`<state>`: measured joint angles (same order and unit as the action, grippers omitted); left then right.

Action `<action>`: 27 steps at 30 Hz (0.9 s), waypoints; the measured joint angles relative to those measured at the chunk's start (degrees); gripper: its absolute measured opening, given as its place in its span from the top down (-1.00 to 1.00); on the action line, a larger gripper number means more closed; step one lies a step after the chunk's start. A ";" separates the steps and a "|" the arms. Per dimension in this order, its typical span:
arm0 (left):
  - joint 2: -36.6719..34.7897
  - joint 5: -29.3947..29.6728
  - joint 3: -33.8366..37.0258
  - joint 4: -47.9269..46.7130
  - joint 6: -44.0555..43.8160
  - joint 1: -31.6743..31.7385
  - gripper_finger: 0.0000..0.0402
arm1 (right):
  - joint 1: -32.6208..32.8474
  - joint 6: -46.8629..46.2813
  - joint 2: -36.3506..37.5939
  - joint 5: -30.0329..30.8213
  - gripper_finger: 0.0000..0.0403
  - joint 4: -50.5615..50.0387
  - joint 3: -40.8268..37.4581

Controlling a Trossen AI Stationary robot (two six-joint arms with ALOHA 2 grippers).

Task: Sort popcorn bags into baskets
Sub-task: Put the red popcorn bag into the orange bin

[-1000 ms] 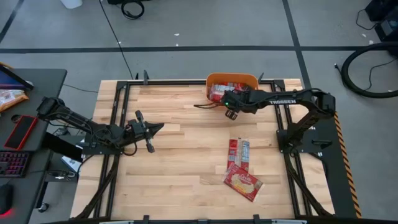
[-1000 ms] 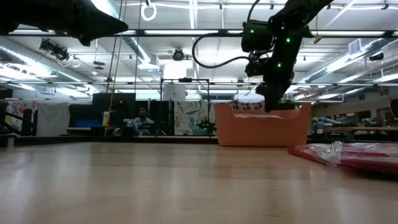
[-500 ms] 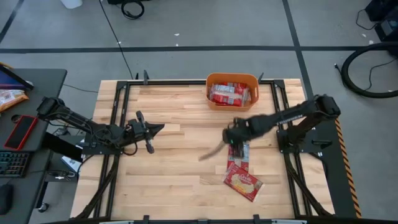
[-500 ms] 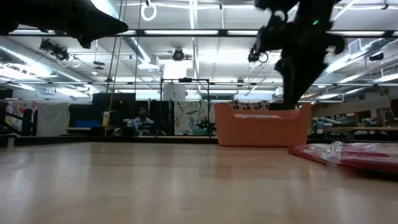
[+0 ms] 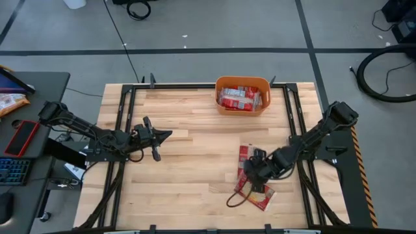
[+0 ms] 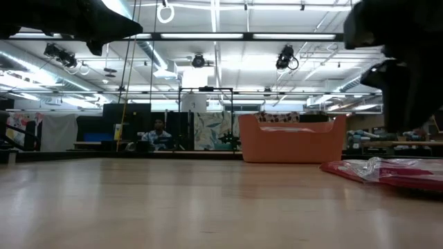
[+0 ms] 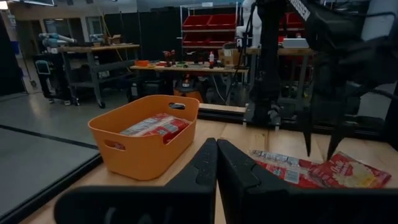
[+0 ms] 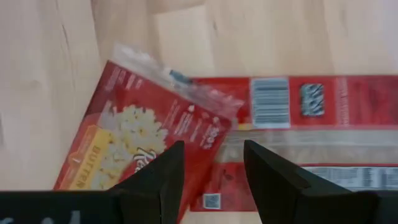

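The worktop [image 5: 195, 162] is a pale wooden plank surface inside a black metal frame, standing on a grey floor [image 5: 214, 26] crossed by dark tape lines. In the low view the room beyond is a workshop with ceiling strip lights, and a person [image 6: 160, 131] sits far off behind the table.

An orange plastic tub with rounded corners and low walls [image 5: 242, 82] stands at the far edge of the worktop, holding several flat red popcorn packets [image 5: 238, 97]. Well apart from it, toward the near right part of the surface, one red packet lies back side up, and another red packet with a yellow centre [image 5: 265, 195] lies tilted, overlapping its end.

The right gripper [image 5: 255, 174] hangs directly over these loose packets, its fingers [image 8: 163, 177] apart and gripping nothing; a black cable [image 5: 238, 198] loops from it across the tilted packet. The left gripper [image 5: 151, 138] waits over the left half of the worktop, fingers pressed together, empty.

Left of the table, a dark side desk [image 5: 39, 84] carries a red phone [image 5: 23, 138], a keyboard [image 5: 14, 172] and an orange-and-white snack packet [image 5: 12, 102].
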<state>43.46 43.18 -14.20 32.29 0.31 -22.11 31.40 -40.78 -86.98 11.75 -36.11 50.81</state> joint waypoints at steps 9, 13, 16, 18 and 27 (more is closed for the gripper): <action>0.00 0.00 0.00 0.02 -0.08 0.02 0.95 | -1.49 1.90 -0.02 3.34 0.16 4.03 -7.65; 0.00 0.00 0.00 0.02 0.19 0.02 0.95 | -4.81 4.88 0.08 3.86 0.16 6.93 -10.95; 0.00 0.00 0.00 0.02 0.20 0.02 0.95 | -7.97 7.92 0.22 5.09 0.16 7.38 -12.46; 0.00 0.00 0.00 0.02 0.30 0.02 0.95 | -10.15 10.62 0.21 7.10 0.16 7.11 -12.63; 0.00 0.00 0.00 0.02 0.32 0.02 0.95 | -17.65 21.05 -0.22 9.21 0.16 1.26 -6.30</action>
<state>43.46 43.18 -14.20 32.32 0.62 -22.09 13.75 -19.73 -87.20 20.96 -34.86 44.51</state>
